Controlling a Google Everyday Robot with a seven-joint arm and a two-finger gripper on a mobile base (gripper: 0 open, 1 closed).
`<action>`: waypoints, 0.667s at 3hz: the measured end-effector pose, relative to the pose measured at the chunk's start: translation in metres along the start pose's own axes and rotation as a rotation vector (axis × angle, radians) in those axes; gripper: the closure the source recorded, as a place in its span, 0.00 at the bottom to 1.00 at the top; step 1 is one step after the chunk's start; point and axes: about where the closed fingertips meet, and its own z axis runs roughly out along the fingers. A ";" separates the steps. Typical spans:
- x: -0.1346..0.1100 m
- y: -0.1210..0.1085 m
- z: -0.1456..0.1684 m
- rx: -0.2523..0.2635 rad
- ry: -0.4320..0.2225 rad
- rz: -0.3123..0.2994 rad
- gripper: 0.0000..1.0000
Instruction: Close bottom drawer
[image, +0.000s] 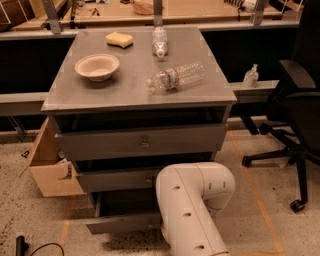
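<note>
A grey three-drawer cabinet stands in the middle of the view. Its bottom drawer is pulled out, its thin grey front panel low near the floor; the knob shows just left of my arm. The middle drawer and the top drawer stand slightly out. My white arm reaches down in front of the cabinet's lower right and covers the drawer's right part. My gripper is hidden behind the arm.
On the cabinet top lie a paper bowl, a yellow sponge and two plastic bottles. A cardboard box stands at the left, a black office chair at the right, a cable on the floor.
</note>
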 end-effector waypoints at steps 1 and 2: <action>0.000 -0.001 0.001 0.005 -0.008 0.004 1.00; 0.003 -0.008 0.005 0.037 -0.020 0.008 1.00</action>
